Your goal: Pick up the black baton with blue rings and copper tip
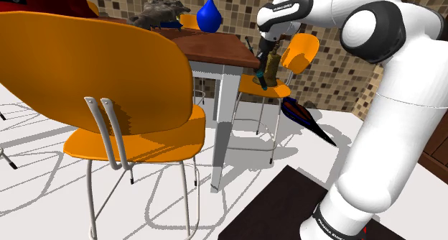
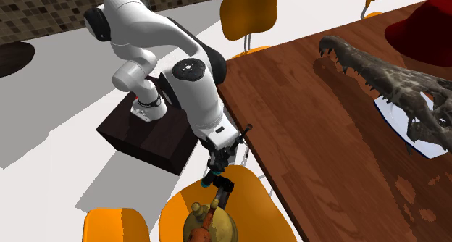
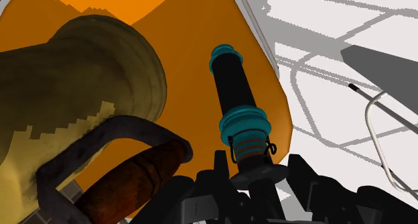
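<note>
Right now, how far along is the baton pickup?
Approach looks done: the gripper is at one end of the black baton, over the orange chair seat beside the yellowish pot. In hand: the grasp, which I cannot confirm. Left: lifting it clear of the seat.

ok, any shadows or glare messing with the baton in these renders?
Wrist view: baton evenly lit and crisp against the orange chair seat; jagged shadow edge on the yellowish pot. Shoulder view: hard chair-leg shadows stripe the floor; baton small and dark beside the pot. Second exterior view: patchy sheen on the table, no glare on the baton.
</note>
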